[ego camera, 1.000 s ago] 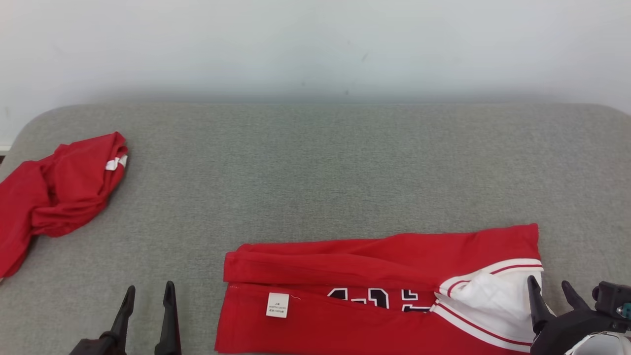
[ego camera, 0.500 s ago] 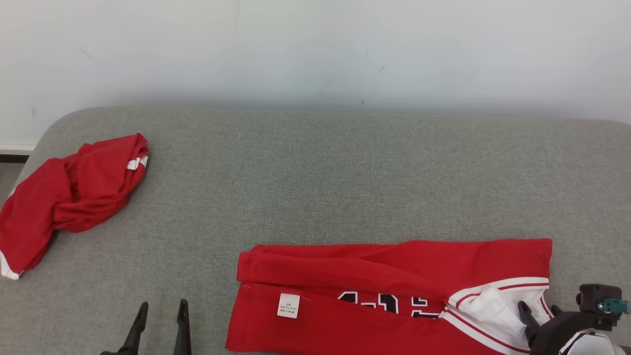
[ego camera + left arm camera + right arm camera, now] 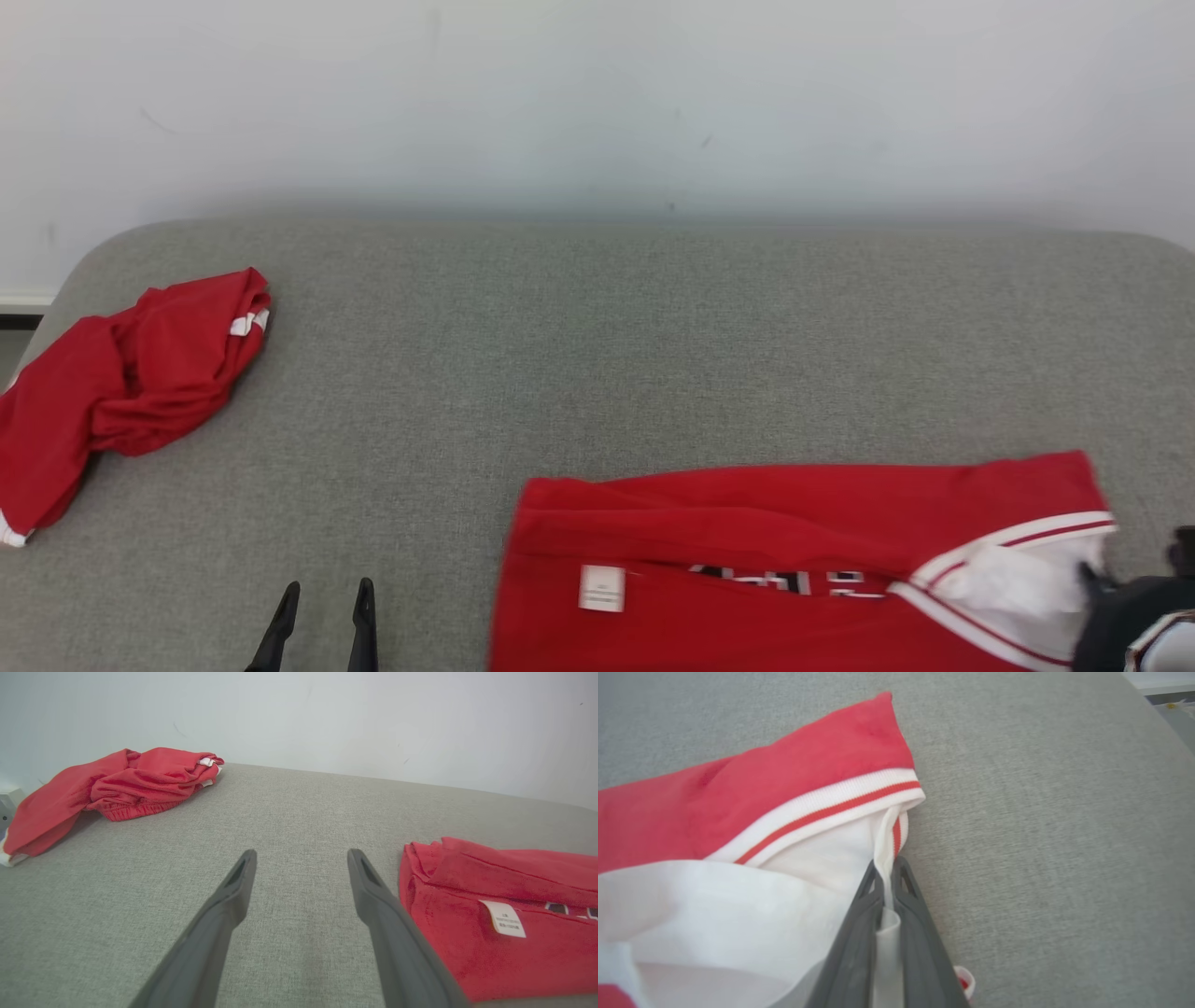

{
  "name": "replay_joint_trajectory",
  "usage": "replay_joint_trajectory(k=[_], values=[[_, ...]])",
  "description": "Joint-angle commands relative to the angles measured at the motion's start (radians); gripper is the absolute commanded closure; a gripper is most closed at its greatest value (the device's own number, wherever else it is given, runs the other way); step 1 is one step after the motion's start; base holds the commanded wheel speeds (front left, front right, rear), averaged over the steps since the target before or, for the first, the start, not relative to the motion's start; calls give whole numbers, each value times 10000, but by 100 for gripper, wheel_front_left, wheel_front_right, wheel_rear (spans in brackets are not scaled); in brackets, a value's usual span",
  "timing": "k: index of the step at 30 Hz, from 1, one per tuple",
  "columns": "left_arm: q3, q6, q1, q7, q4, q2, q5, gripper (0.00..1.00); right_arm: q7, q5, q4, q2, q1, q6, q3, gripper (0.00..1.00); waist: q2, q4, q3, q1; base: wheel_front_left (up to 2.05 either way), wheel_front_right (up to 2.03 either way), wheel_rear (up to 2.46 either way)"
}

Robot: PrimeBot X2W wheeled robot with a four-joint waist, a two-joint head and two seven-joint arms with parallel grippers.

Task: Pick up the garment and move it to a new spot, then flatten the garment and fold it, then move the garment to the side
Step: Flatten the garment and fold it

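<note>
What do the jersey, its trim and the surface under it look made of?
Jersey: soft matte knit, perhaps cotton or polyester; it folds limply.
Trim: ribbed knit, fine ridges showing.
Surface: grey woven upholstery, coarse speckled weave.

A bare indoor room, its kind unclear: a plain white wall (image 3: pixel 597 93) behind a grey fabric-covered counter (image 3: pixel 653 355) with rounded corners.

Ahead of me a plain pale wall (image 3: pixel 597 93) takes the upper third of the head view, evenly lit, with a few faint dark scuffs near its middle. Below it spreads the desk (image 3: pixel 597 355), covered in grey woven cloth, its far corners rounded. At the left edge a white skirting strip (image 3: pixel 17 301) runs along the wall's foot, a dark band just beneath it.
</note>
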Motion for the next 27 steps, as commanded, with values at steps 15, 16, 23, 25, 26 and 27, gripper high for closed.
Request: replay_joint_trajectory(k=[15, 16, 23, 25, 26, 27], values=[[184, -14, 263, -32, -44, -31, -36, 0, 242, 271, -2144, -64, 37, -34, -175, 100, 0, -726, -53, 0, 0, 0, 0], [170, -14, 235, -32, -39, -30, -39, 0, 345, 385, -2519, 83, 93, -34, -59, 100, 0, -761, -48, 0, 0, 0, 0], [36, -15, 104, -32, 52, -31, -77, 0, 1340, 1038, -5300, 1251, 630, -33, 898, 100, 0, -794, -119, 0, 0, 0, 0], [-32, -15, 70, -32, 74, -28, -98, 0, 1598, 1162, -5822, 1516, 784, -33, 1227, 100, 0, -708, -135, 0, 0, 0, 0], [-53, -15, 46, -32, 94, -27, -118, 0, 1690, 1211, -6016, 1649, 833, -33, 1365, 100, 0, -652, -140, 0, 0, 0, 0], [-77, -13, 20, -32, 114, -28, -134, 0, 1749, 1266, -6195, 1757, 865, -33, 1509, 100, 0, -586, -143, 0, 0, 0, 0]])
